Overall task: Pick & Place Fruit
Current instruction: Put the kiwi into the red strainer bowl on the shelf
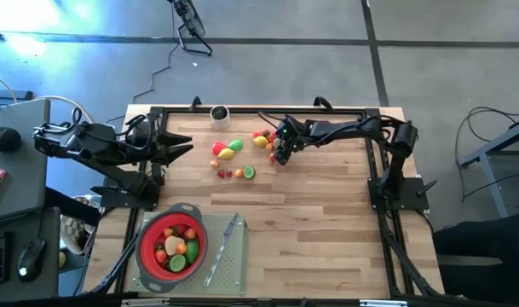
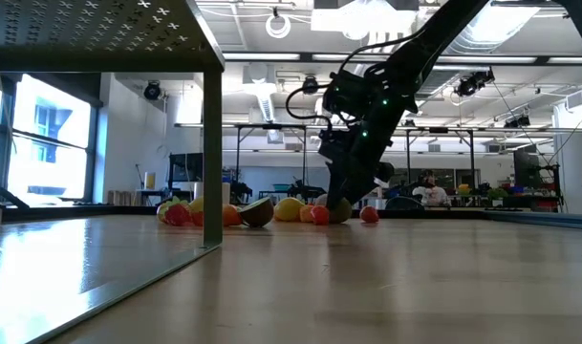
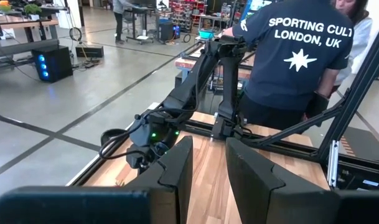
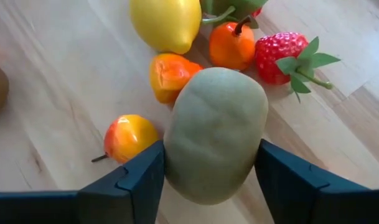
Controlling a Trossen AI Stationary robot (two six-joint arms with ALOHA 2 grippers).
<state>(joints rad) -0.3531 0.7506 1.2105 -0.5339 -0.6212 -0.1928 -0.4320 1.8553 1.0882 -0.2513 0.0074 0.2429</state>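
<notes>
Green fruit (image 4: 215, 134) between right gripper (image 4: 211, 177) fingers, touching both.

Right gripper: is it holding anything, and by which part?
The right gripper has its fingers against the two long sides of a pale green fruit on the table; whether it grips yet cannot be told.

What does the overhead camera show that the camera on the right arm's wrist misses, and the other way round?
Only the overhead view shows the whole table, the red strainer holding fruit, the knife beside it and the left end effector waiting at the left edge. Only the right wrist view shows, close up, a pale green fruit between the fingers, with a strawberry and a lemon beyond. Both show the right end effector among the loose fruit.
</notes>
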